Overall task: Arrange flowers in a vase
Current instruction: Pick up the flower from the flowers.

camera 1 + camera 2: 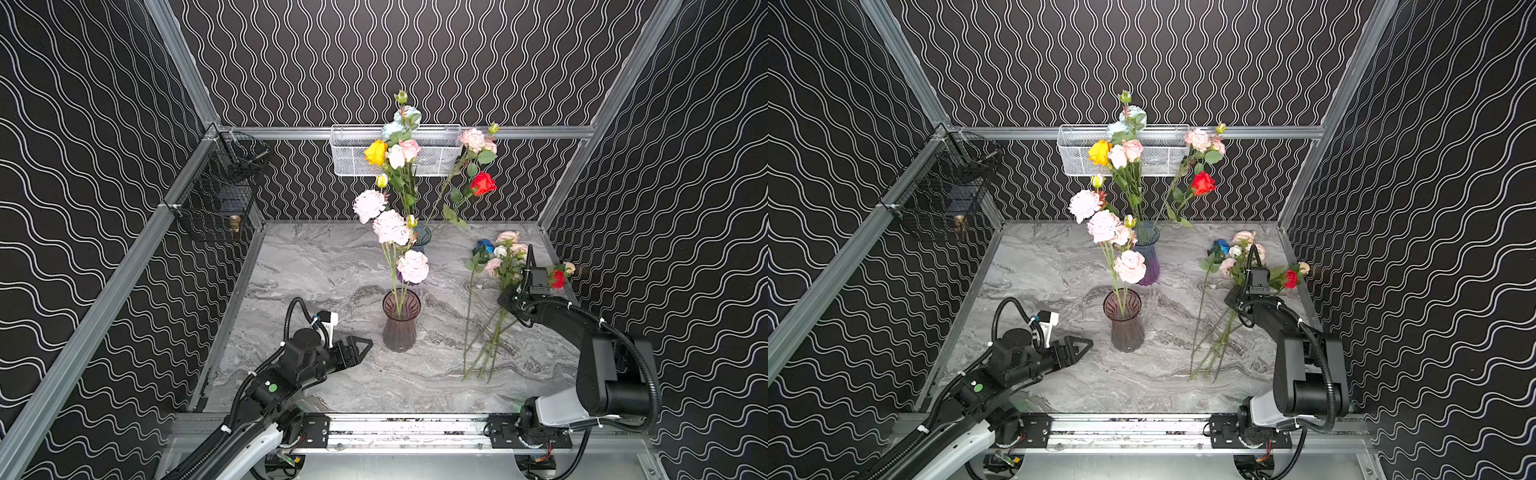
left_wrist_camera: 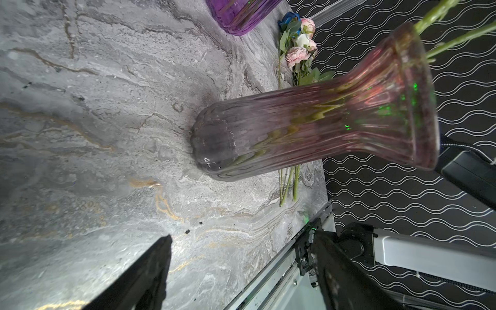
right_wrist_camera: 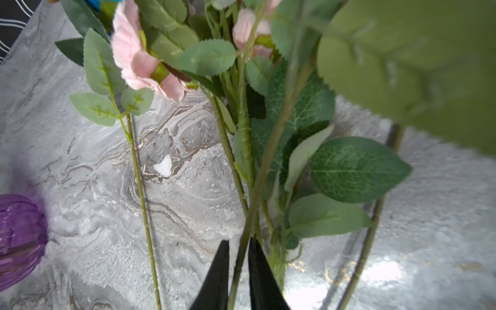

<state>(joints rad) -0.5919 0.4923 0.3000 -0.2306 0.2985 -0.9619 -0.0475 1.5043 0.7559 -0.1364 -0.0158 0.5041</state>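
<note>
A smoky pink glass vase (image 1: 400, 328) (image 2: 308, 128) stands mid-table and holds a pale pink peony spray (image 1: 390, 226). Behind it, a purple vase (image 1: 1148, 257) carries yellow, white, pink and red flowers (image 1: 395, 156). More flowers (image 1: 498, 257) lie in a loose pile on the right of the table. My right gripper (image 3: 239, 243) (image 1: 508, 301) is down in that pile, slightly open around one green stem (image 3: 264, 166); I cannot tell which bloom it belongs to. My left gripper (image 1: 365, 349) (image 2: 241, 239) hovers open and empty just left of the pink vase's base.
A white mesh basket (image 1: 436, 160) hangs on the back wall behind the tall blooms. A black wire basket (image 1: 216, 195) is fixed to the left wall. The aluminium rail (image 1: 415, 428) runs along the table's front edge. A red rose (image 1: 557, 279) sits beside the right wrist.
</note>
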